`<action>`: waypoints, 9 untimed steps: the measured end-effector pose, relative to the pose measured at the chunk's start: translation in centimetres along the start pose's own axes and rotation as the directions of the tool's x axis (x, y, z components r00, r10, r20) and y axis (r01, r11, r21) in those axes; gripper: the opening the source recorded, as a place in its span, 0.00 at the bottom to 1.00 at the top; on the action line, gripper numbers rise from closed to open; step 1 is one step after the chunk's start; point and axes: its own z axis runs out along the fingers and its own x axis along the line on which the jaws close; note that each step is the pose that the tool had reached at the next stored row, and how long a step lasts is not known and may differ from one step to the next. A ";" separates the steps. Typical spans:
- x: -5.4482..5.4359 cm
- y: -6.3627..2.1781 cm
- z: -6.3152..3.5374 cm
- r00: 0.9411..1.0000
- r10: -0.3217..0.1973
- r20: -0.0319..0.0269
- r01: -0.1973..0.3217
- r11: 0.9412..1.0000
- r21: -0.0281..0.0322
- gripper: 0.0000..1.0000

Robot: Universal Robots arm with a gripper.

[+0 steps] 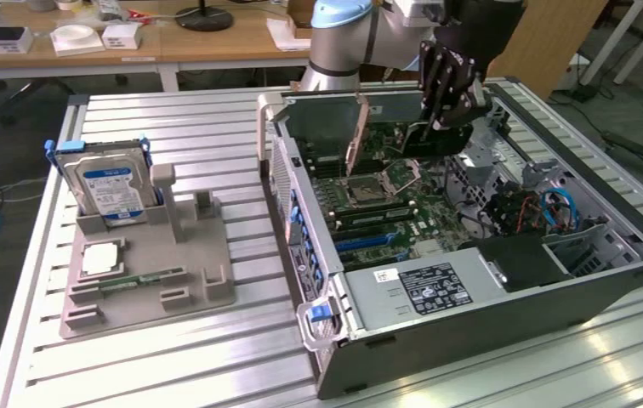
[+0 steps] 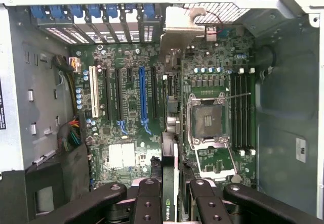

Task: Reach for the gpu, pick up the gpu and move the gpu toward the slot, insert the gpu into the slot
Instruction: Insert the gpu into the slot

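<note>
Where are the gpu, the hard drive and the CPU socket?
gpu [image 2: 172, 118]: wrist view, card's top edge, mid-length.
hard drive [image 1: 111, 189]: exterior view, blue label.
CPU socket [image 2: 207, 120]: wrist view, socket centre.

A slatted aluminium worktop [image 1: 185, 119] carries two groups. At the exterior view's left, a grey fixture [image 1: 185, 255] holds a blue-labelled hard drive [image 1: 111, 189] upright at its upper end. A pale square chip [image 1: 104, 257] and a narrow green memory stick [image 1: 140, 279] lie flat lower down. At centre and right stands an open computer case [image 1: 492, 327], its motherboard [image 1: 384, 212] exposed. The CPU socket [image 1: 364, 189] sits near the middle and a labelled silver power supply [image 1: 418, 289] toward the lower right. A wooden desk [image 1: 185, 42] crosses the upper left.
</note>
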 end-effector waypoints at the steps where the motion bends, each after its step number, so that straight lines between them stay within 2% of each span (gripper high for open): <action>1: 0.0 0.01 0.18 1.000 0.000 0.000 0.000 1.000 0.000 0.26; 3: 0.1 0.00 0.49 1.000 0.001 -0.002 -0.001 1.000 0.000 0.26; 6: 0.1 0.00 0.97 1.000 0.002 -0.001 -0.002 1.000 0.000 0.26; 9: 0.2 -0.06 1.33 1.000 0.003 -0.001 -0.003 1.000 -0.003 0.26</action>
